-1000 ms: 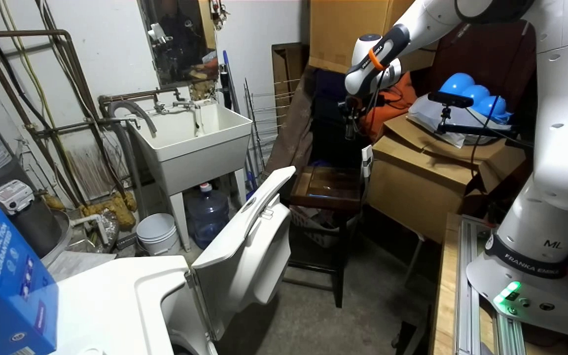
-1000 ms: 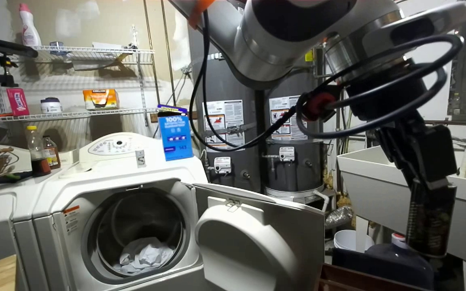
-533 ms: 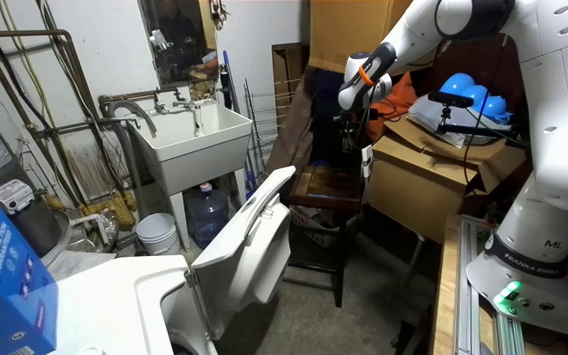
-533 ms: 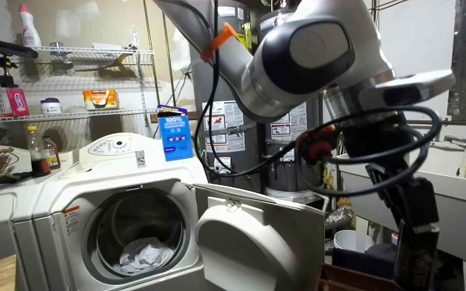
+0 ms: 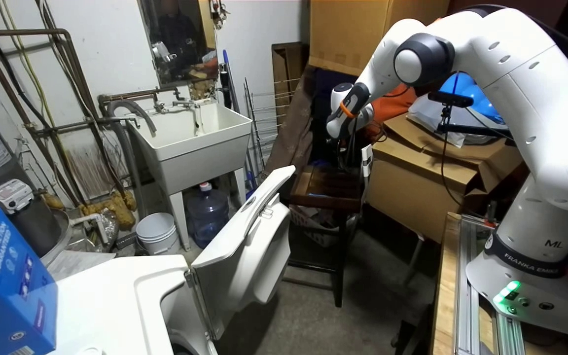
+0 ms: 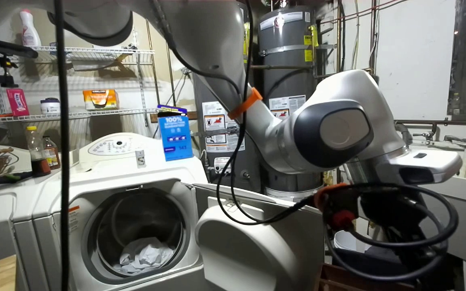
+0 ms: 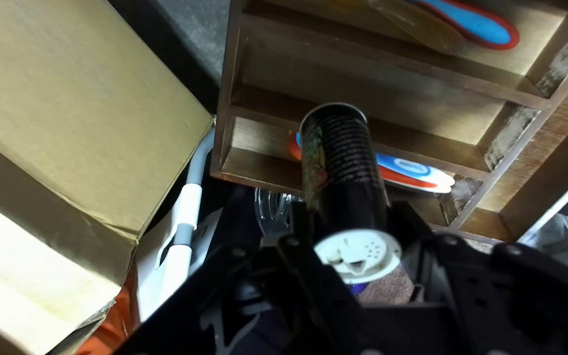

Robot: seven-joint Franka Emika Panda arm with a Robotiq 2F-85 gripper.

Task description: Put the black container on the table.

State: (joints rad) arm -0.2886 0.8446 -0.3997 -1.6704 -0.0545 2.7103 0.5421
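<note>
The black container point(image 7: 336, 162) is a dark cylindrical can with a white perforated lid. In the wrist view my gripper point(image 7: 350, 217) is shut on it near the lid end, one finger on each side. The table point(image 5: 324, 201) has a square dark-brown top with wooden compartments and thin black legs. Its compartmented top point(image 7: 387, 59) lies beyond the can in the wrist view, and a corner point(image 6: 340, 279) shows in an exterior view. The gripper is over the table. Whether the can touches it I cannot tell. In both exterior views the can is hidden or too dark to make out.
Colourful utensils point(image 7: 414, 172) lie in the table's compartments. A large cardboard box point(image 5: 412, 190) and a white folded frame point(image 5: 367, 161) stand close beside the table. The open washer door point(image 5: 249, 236) is on its other side. A white basin point(image 5: 200, 153) stands behind.
The arm has lowered steadily, bringing the gripper and can down toward the table top. The can, seen earlier in an exterior view, has dropped out of clear sight there.
</note>
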